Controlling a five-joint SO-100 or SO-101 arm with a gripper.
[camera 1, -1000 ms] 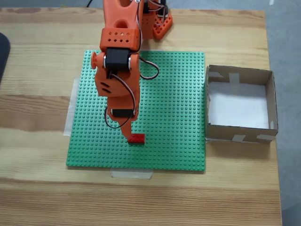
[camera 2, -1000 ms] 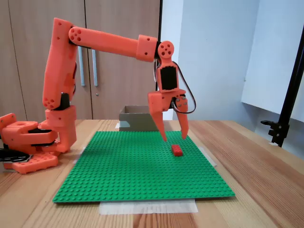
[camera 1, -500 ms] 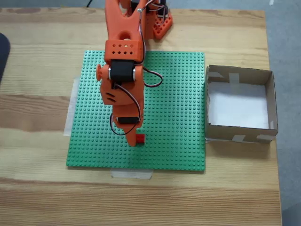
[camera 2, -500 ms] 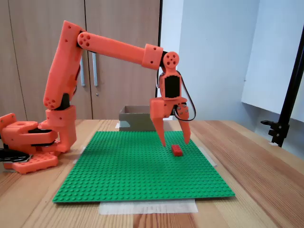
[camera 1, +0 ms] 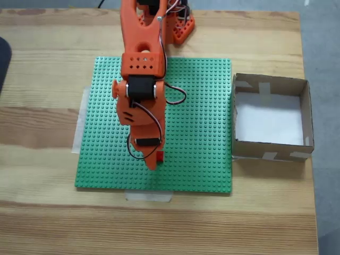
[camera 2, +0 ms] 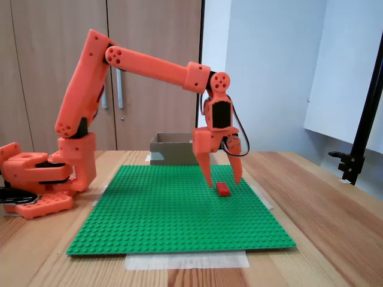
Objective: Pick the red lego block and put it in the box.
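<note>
gripper: my gripper [camera 2: 224, 183] points straight down over the red lego block [camera 2: 223, 189]; fingers spread apart, one tip on each side of the block in the low side view; nothing held; tips sit just above the baseplate, close to the block; can't tell if they touch it
gripper from above: my gripper [camera 1: 154, 162] and wrist cover most of the block; a sliver of the red lego block [camera 1: 160, 155] peeks out at the right of the finger
block: lying flat on the green baseplate [camera 1: 202, 117], near its front edge in the top view, a bit left of centre; not lifted
box: the box [camera 1: 306, 114] sits on the table [camera 1: 42, 212] just beside the baseplate's right edge in the top view; white floor bare; pale tape on rim; in the side view the box [camera 2: 170, 149] is behind my arm, at the far end of the baseplate
arm: base [camera 2: 36, 179] at the left in the side view, reaching out over the baseplate
block to box: well apart
</note>
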